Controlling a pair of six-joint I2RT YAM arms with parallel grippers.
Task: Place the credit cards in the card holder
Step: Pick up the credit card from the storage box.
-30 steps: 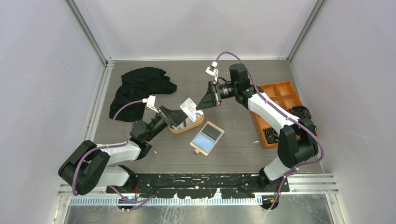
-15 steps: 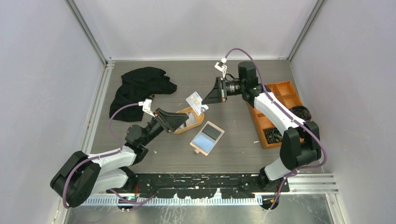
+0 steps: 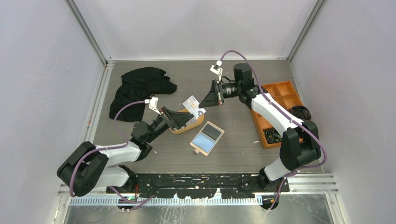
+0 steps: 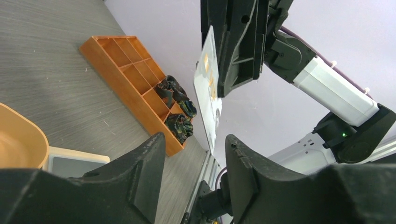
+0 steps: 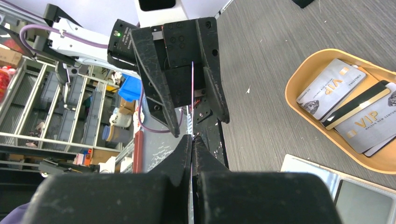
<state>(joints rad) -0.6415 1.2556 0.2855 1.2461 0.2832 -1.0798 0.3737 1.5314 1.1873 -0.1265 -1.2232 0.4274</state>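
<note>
Right gripper (image 3: pixel 201 105) pinching one card (image 4: pixel 208 93), edge-on inside the spread left gripper (image 4: pixel 195 144), gaps both sides, wallet (image 3: pixel 207 137) lying open at five o'clock.

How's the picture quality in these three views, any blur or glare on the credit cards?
Top view: soft light, no glare, the held credit card is too small to read. Left wrist view: the left gripper's fingers loom dark and soft. Right wrist view: credit cards in the orange tray are sharp, VIP legible; the held one shows edge-on.

Two credit cards (image 5: pixel 334 88) in the orange tray (image 5: pixel 294 77) read "VIP".
</note>
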